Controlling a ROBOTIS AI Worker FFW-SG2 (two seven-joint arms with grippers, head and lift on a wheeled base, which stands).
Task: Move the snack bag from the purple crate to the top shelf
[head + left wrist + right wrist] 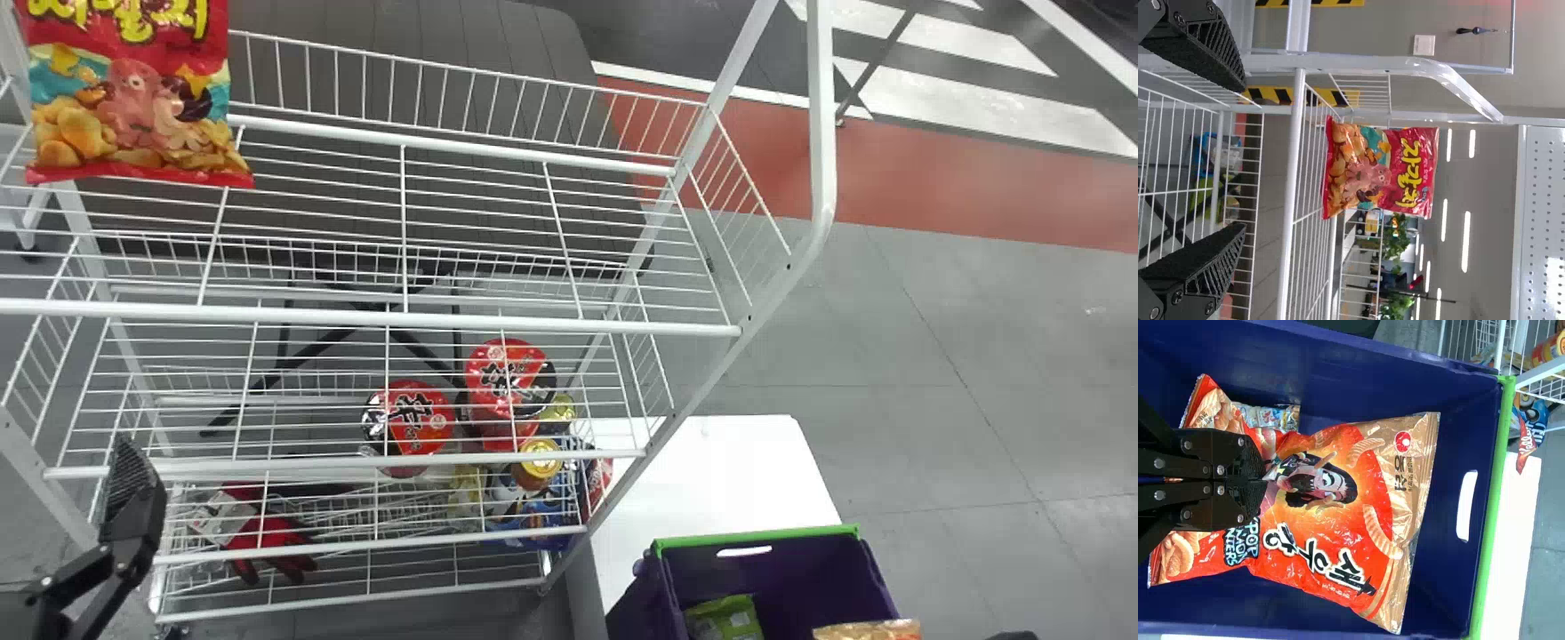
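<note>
Right gripper (1265,480) at the purple crate with green rim (756,536), jaws closed on the orange-and-gold plastic snack bag (1331,520). Bag is over the crate's interior; can't tell if it's raised off what lies below. Green bag (725,618) in the crate, white counter (711,471) under it. White wire rack (533,329) left of the crate, red snack bag (133,107) upright on its top shelf. Left gripper (133,493) well left of crate, jaws wide, nothing between.

Purple crate (756,537) partly off-frame
</note>
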